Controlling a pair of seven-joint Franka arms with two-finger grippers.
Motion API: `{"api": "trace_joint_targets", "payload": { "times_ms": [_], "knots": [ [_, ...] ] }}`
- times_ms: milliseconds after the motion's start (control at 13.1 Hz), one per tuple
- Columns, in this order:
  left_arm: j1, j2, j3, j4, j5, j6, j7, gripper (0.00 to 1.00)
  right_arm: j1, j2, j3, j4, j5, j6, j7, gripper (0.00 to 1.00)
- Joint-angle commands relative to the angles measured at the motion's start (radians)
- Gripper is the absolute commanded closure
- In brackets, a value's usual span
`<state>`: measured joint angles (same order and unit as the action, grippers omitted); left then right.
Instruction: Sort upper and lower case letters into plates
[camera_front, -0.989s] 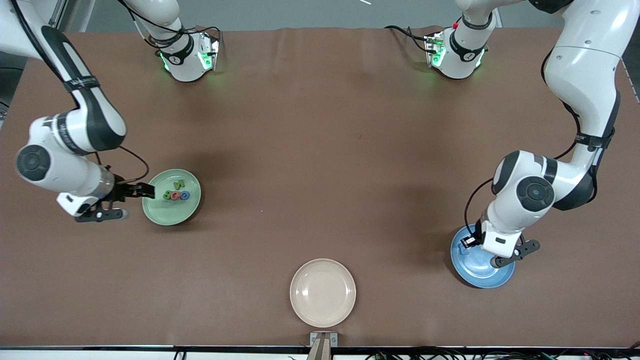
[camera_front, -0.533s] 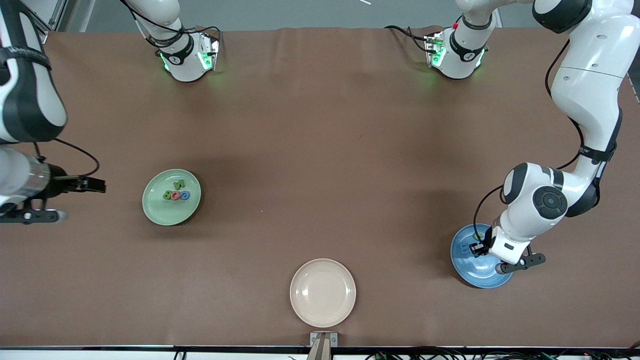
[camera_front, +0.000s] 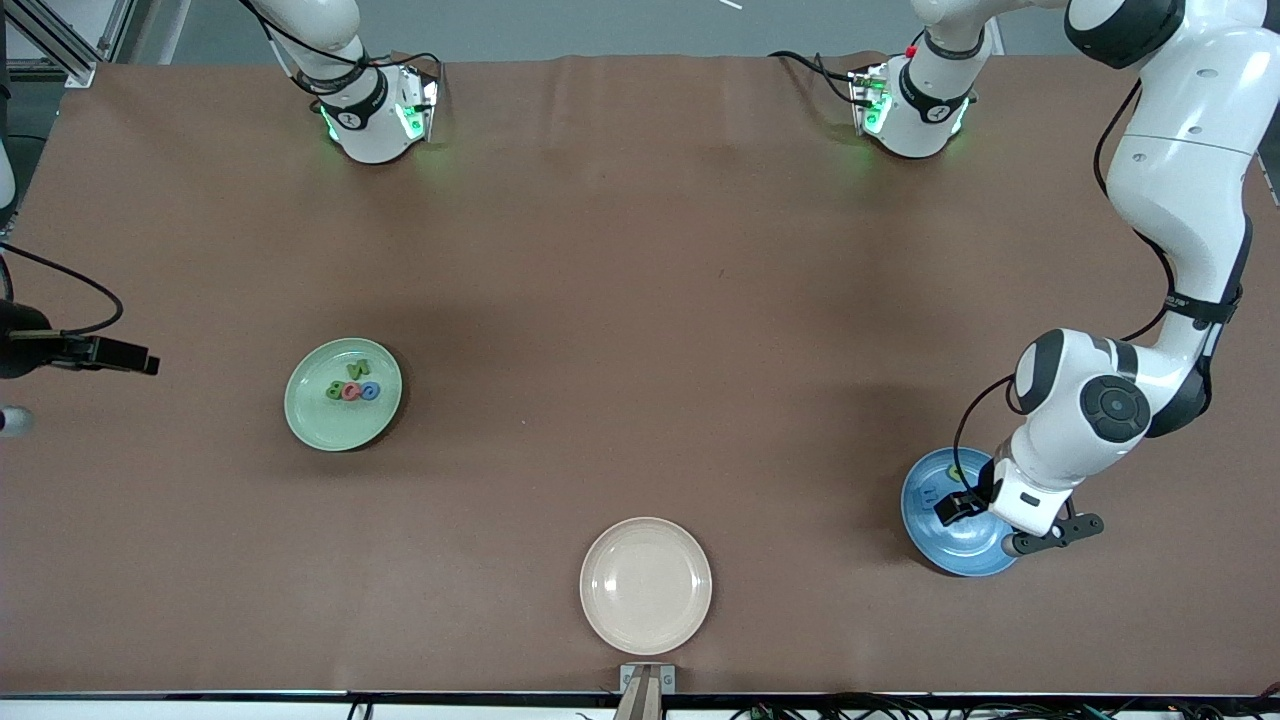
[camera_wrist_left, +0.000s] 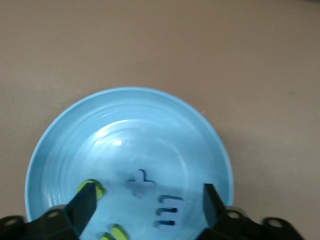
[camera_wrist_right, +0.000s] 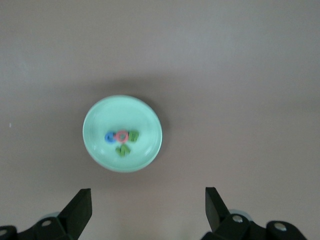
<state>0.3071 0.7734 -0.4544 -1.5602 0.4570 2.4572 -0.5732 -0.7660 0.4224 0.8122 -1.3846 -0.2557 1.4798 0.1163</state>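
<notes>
Front view: the mint plate (camera_front: 305, 425) sits toward the right arm's end of the table with a little cluster of four letters (camera_front: 352, 386) in it, the red one in the middle. The blue plate (camera_front: 925, 545) is at the left arm's end, a bit nearer the camera. The left gripper (camera_front: 955, 505) hangs right over it, so I only catch a green speck and a blue bit inside. The right gripper (camera_front: 120, 355) is out over the table (camera_front: 640, 300) edge at its own end, well apart from the mint plate, still drawing back and up. The cream plate (camera_front: 600, 620), nearest the camera, has no letters on it.

Left wrist view: the fingers are spread wide with nothing between them. Below them the blue plate holds four pieces: a blue cross-like one, a blue E shape and two green ones, partly hidden.

Right wrist view: the fingers are wide here too and empty, looking down on the mint plate from high up. It shows the same four letters, touching each other.

So that's four plus four with nothing loose on the table, and I'd say the sorting is basically done. I can't read the cases well enough to check it.
</notes>
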Motion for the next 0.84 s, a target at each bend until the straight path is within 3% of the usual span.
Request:
{"api": "trace_joint_targets", "payload": {
  "times_ms": [0,228,304,609,761],
  "knots": [
    [0.004,-0.145,-0.030,-0.011,-0.024,-0.168,0.024,0.00,-0.006,-0.011,0.008,0.038,0.021,-0.061,0.003,0.00],
    [0.004,-0.273,-0.040,-0.004,-0.087,-0.332,0.033,0.00,0.029,-0.117,-0.002,0.004,0.027,-0.062,0.008,0.00],
    [0.006,-0.325,-0.040,-0.003,-0.124,-0.387,0.038,0.00,0.071,-0.144,-0.037,-0.020,0.029,-0.061,0.009,0.00],
    [0.004,-0.491,-0.052,-0.003,-0.144,-0.625,0.081,0.00,0.279,-0.250,-0.292,-0.051,0.134,-0.059,0.002,0.00],
    [0.003,-0.567,-0.061,-0.003,-0.181,-0.707,0.116,0.00,0.349,-0.281,-0.353,-0.063,0.134,-0.061,-0.003,0.00]
  ]
}}
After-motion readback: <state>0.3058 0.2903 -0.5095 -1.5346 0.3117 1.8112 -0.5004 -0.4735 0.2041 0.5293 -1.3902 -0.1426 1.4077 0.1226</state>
